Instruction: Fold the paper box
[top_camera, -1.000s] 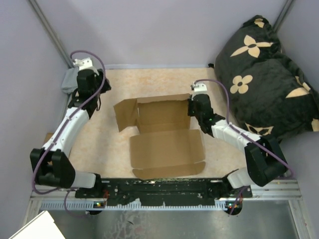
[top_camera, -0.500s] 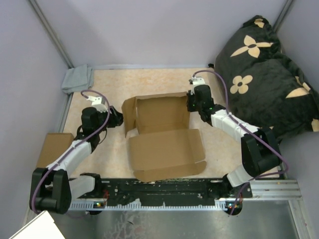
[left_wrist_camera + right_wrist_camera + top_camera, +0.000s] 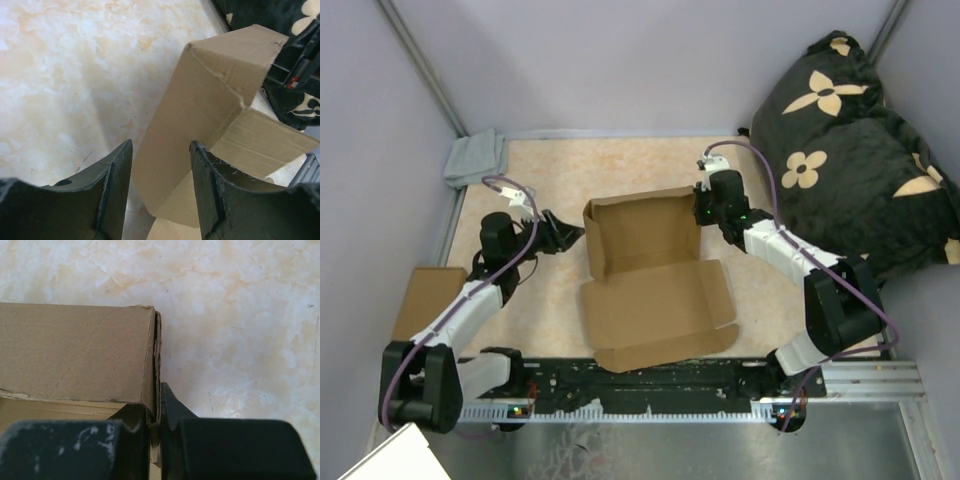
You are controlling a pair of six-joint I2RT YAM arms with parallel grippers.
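Plain brown corrugated cardboard mailer box [image 3: 650, 262] sits mid-table on beige marbled tabletop [image 3: 535, 295]. Back and side walls raised, lid panel flat toward arm bases. Right black two-finger gripper [image 3: 703, 212] pinching top edge of box's right wall (cardboard sandwiched between fingers [image 3: 134, 416]). Left black two-finger gripper [image 3: 570, 236] spread, holding nothing, aimed at box's left wall, just beside it; contact unclear.

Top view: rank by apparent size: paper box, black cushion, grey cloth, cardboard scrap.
1. black cushion
2. paper box
3. cardboard scrap and grey cloth: about alike, and the scrap is partly hidden, so unranked.
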